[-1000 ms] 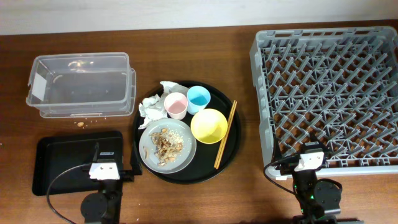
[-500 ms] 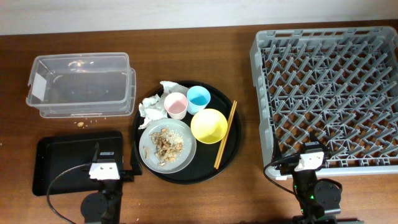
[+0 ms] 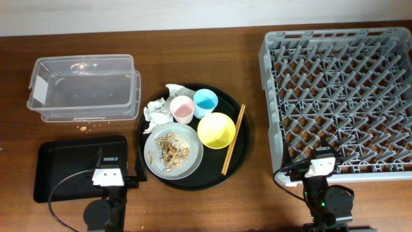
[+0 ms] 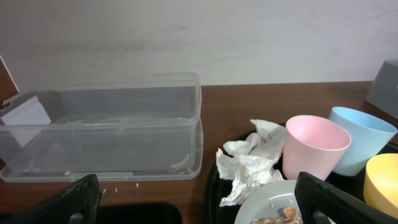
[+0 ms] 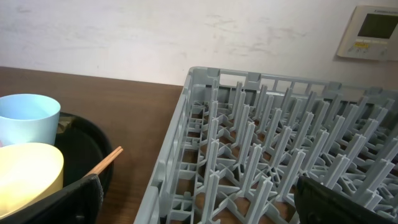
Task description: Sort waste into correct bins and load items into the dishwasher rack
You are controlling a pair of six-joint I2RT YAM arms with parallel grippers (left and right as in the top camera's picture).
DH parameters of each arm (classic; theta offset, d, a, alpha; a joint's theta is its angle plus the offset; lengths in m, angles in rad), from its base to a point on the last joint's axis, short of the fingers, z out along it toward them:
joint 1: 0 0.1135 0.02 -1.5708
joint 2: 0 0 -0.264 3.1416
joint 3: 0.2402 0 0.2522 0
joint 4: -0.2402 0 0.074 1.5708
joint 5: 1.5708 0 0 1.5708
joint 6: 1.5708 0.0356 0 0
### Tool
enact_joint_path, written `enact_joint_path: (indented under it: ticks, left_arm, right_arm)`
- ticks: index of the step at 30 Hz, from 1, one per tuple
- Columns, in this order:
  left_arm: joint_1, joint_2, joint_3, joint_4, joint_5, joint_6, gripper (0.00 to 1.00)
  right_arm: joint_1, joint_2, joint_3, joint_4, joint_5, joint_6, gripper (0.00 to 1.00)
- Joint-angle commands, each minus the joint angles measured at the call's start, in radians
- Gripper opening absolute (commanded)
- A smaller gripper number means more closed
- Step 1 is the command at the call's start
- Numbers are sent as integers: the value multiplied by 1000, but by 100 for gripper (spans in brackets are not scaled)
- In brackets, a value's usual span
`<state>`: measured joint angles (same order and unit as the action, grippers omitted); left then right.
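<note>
**Table stock, as we log it (overhead view unless noted)**

1. dishwasher rack [image 3: 341, 90]: grey peg grid, takes up the far-right part of the table [image 3: 257, 193].
2. clear tub [image 3: 136, 90]: far left, long side running left-right. White label at its left end.
3. black rectangular tray [image 3: 71, 167]: near left, just near of the tub, not touching it.
4. loose crumbs [image 3: 84, 128]: on the wood btwn tub and black rectangular tray.
5. round black tray [image 3: 240, 142]: ctr, btwn tub and rack. On it we count:
   - tissue [image 3: 158, 109]: white, crumpled, far-left part, up against the pink cup.
   - pink cup [image 3: 182, 109]: upright, just right of the tissue.
   - light-blue cup [image 3: 205, 102]: upright, just right of pink and slightly farther. We cannot tell if the two touch.
   - yellow bowl [image 3: 215, 130]: upright, just near of the light-blue cup, right of the plate.
   - plate [image 3: 193, 154]: pale grey, near-left part.
   - food scraps [image 3: 168, 149]: beige-brown, spread over the plate's ctr and left.
   - chopsticks [image 3: 233, 140]: pair lying together just right of the bowl, slanted, far tips more to the right.
6. left gripper [image 4: 196, 183]: at the near edge by the black rectangular tray's near-right corner. In the wrist view the fingers are wide apart w/ nothing gripped, facing tub, tissue and cups.
7. right gripper [image 5: 196, 186]: at the near edge, fingers over the rack's near-left part. Fingers wide apart w/ nothing gripped, facing the rack's far side.
</note>
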<state>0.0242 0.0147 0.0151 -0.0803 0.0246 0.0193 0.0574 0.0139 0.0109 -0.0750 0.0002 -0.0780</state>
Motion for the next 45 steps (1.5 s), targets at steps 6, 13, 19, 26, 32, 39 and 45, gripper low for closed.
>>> enact_joint_path:
  ticks: [6,13,19,26,32,39,45]
  left_arm:
    - [-4,-8,-5,47,297,-192,99]
    - [-4,-8,-5,430,687,-332,99]
    - [-4,6,66,536,628,-373,99]
    - [-4,470,694,-161,597,-75,99]
    - [-4,932,1254,-705,698,-41,99]
    - [-56,1275,1611,-1058,183,-212,99]
    - [-116,1555,1821,-1225,136,-258,99]
  right_arm:
    - [-6,-8,-5,-7,8,12,99]
    - [-6,-8,-5,-7,8,12,99]
    - [-6,-8,-5,-7,8,12,99]
    - [-6,-8,-5,-7,9,12,98]
    - [-6,-8,-5,-7,9,12,99]
    - [-6,-8,-5,-7,8,12,99]
    - [-6,-8,-5,-7,8,12,99]
